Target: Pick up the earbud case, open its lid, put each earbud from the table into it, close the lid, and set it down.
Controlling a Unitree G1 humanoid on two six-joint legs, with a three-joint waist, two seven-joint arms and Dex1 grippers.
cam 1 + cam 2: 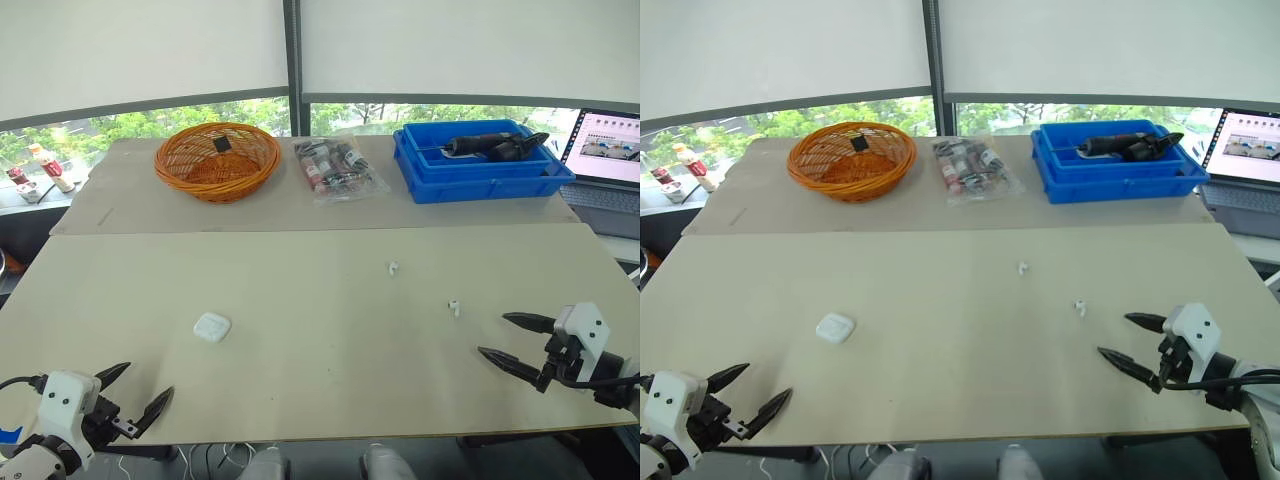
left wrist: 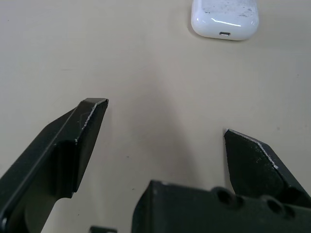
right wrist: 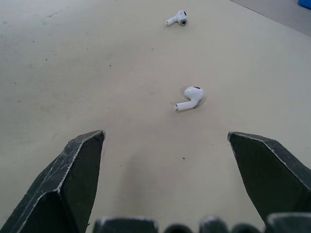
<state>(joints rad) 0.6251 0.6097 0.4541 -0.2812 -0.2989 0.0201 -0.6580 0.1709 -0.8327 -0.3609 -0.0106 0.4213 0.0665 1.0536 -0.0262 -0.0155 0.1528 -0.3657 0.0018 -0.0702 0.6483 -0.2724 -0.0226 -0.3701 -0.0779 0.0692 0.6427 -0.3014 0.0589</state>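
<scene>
Window wall with white blinds down, green trees in the strip below. Wide beige table (image 1: pixel 300 380) in front of me.

Far edge, left to right:
- round orange wicker basket (image 1: pixel 215 186) with a small black item (image 1: pixel 221 144) inside
- clear plastic bag of dark small parts (image 1: pixel 337 170)
- blue plastic bin (image 1: pixel 480 187) holding a black hand tool (image 1: pixel 490 146)
- open grey laptop (image 1: pixel 605 150), screen lit, off the far right corner

Small white rounded earbud case (image 1: pixel 211 327) lies flat on the table, left of centre and toward the near edge. Its lid is shut and nothing touches it. The left wrist view shows the port side facing me.

Two white stemmed earbuds lie loose on the bare table, apart from each other and well apart from the case. First earbud (image 1: pixel 393 268) is about mid-table, slightly right of centre. Second earbud (image 1: pixel 454 308) is nearer the right edge and closer to me.

My left jaws are at the near left corner, spread apart and empty. The case is ahead of them, not between them.

My right jaws are by the right edge toward the near side, spread wide and empty, tips pointing in across the table. The second earbud is near and ahead of the tips, untouched, with the first one beyond it.

Cannot tell if either set of tips touches the table.
</scene>
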